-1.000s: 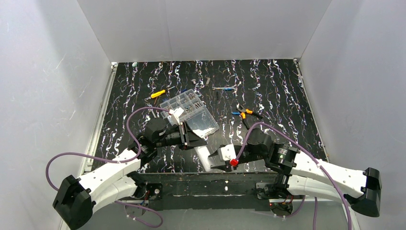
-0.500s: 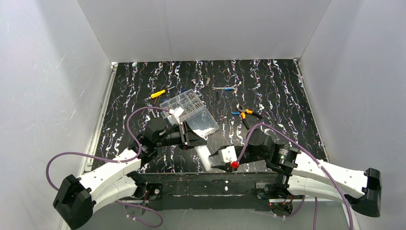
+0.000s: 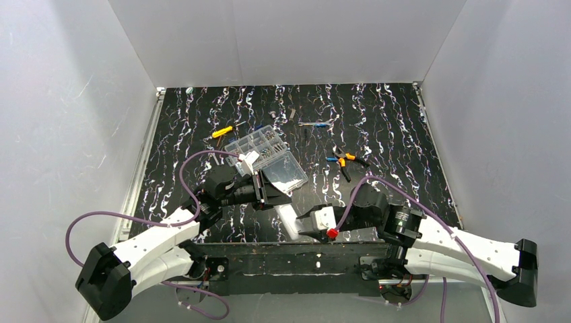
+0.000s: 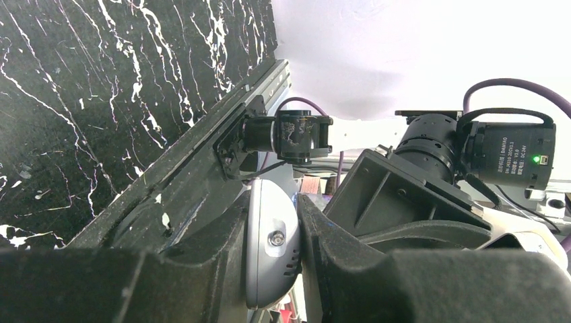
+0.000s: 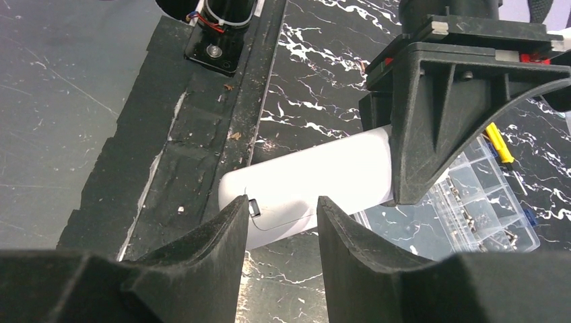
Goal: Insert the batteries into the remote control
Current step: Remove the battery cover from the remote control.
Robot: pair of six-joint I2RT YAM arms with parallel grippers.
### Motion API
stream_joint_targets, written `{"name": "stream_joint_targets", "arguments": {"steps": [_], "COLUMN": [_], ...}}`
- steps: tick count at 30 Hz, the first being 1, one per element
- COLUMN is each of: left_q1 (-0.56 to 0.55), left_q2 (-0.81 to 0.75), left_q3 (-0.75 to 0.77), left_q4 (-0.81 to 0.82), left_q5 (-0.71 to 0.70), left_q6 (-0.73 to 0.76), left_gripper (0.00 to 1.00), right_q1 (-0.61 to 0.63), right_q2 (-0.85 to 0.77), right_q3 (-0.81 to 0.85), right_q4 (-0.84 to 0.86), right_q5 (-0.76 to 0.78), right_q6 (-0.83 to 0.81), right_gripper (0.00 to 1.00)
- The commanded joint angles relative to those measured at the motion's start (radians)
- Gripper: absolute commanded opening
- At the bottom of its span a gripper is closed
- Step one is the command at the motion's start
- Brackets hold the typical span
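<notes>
Barely begun: remote [image 5: 316, 178] clamped in left fingers [image 4: 350, 269] low over near edge of counter [image 3: 404, 134], right fingers [image 5: 202, 269] apart at its end (batteries nowhere identifiable), both left to load.

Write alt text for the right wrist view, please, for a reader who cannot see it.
The left gripper clamps the far end of the white remote control, while the open right gripper frames its near end. A clear compartment box lies beyond.
</notes>
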Motion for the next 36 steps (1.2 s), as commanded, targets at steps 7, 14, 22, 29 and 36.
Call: {"name": "stream_joint_targets", "arguments": {"steps": [7, 14, 22, 29, 36], "left_q1": [-0.004, -0.005, -0.005, -0.006, -0.007], "left_q2": [-0.002, -0.011, 0.01, 0.015, 0.014], "left_q3": [0.003, -0.005, 0.004, -0.005, -0.007], "left_q4": [0.038, 0.036, 0.057, 0.068, 0.068], "left_q5": [0.072, 0.064, 0.063, 0.064, 0.062], "left_q6": [-0.003, -0.003, -0.009, -0.013, -0.013], "left_gripper": [0.0, 0.0, 0.0, 0.0, 0.0], "right_q1": [-0.001, -0.001, -0.001, -0.001, -0.001], "right_q2": [-0.042, -0.051, -0.076, -0.082, -0.084], "right_q3": [-0.004, -0.015, -0.032, -0.038, -0.038], "right_q4": [0.076, 0.047, 0.03, 0.025, 0.005], "right_q5": [0.057, 0.049, 0.06, 0.067, 0.042], "right_q6": [-0.014, -0.016, -0.018, -0.019, -0.017], "right_gripper": [0.49, 0.5, 0.53, 0.56, 0.62]}}
